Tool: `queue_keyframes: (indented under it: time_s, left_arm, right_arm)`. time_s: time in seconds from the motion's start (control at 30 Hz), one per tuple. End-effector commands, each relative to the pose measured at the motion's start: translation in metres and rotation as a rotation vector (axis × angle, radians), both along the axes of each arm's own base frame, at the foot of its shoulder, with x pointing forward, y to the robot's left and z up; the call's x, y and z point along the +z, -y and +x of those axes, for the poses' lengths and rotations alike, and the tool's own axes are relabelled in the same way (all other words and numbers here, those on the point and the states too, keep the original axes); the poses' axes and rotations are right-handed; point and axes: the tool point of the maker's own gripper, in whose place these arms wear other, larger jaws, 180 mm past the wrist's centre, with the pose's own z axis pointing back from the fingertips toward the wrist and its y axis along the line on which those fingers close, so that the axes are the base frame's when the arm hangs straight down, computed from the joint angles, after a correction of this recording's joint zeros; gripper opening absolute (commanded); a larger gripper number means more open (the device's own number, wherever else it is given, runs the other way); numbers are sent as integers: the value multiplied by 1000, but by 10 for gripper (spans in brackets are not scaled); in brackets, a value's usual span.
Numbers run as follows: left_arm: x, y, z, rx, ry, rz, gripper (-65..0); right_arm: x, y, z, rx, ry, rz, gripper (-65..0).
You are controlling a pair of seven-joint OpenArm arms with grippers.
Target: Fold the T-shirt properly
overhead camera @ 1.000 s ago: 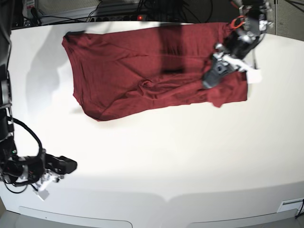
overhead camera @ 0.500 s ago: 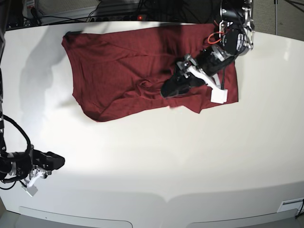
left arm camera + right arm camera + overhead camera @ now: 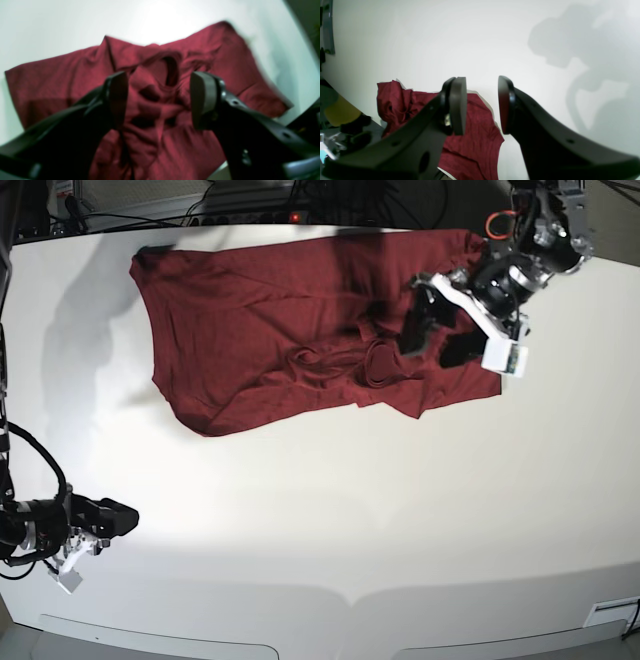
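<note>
Between the spread fingers of the left gripper [image 3: 158,100] lay only bunched folds of the T-shirt [image 3: 300,320], with nothing gripped, and bare table [image 3: 400,510] opened just past the cloth's near edge on its outer side. Around the right gripper [image 3: 482,105] the white surface was free ahead and to both sides, its 2 fingers parted over nothing. The garment lay well apart from it, and cables crowded beyond the table's far rim.
</note>
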Motion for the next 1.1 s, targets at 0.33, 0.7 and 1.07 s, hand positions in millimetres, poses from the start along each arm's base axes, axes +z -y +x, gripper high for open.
queue_keyframes:
  time_s: [0.33,0.7,1.07]
  left_arm:
    - [8,10,34,-6,149,207,-348]
    - [-68,12,44,-120,-136,217,-348]
    - [-49,28,46,-185,-124,97,-606]
  right_arm:
    - [26,-3,11,11,51,34,-436]
    - [26,2,8,8,45,27,-436]
    - [26,2,8,8,44,27,-436]
